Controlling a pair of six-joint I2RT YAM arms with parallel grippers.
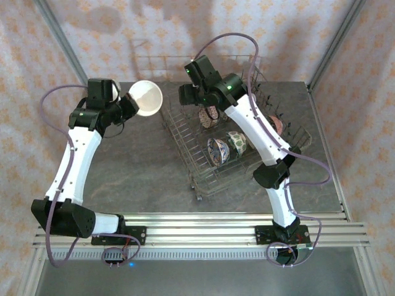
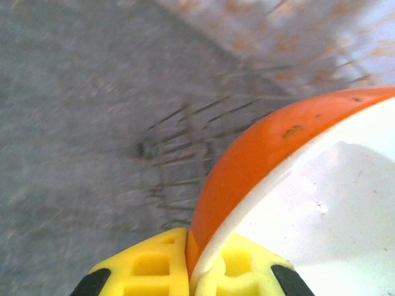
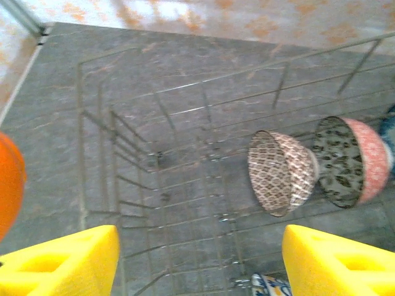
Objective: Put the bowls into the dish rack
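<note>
Left of dish rack (image 1: 182, 139), pinches orange bowl (image 1: 144, 98) at rim in left end effector (image 2: 188, 265), holds right end effector (image 3: 200, 259) wide, empty; likely slick, chippable.

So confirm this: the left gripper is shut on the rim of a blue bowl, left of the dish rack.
Not blue. The left wrist view shows the left gripper shut on the rim of an orange bowl, left of the dish rack.

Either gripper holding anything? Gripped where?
Left gripper is shut on the orange bowl, pinching its rim, one finger inside, one outside. Right gripper is open over the dish rack, holding nothing.
</note>
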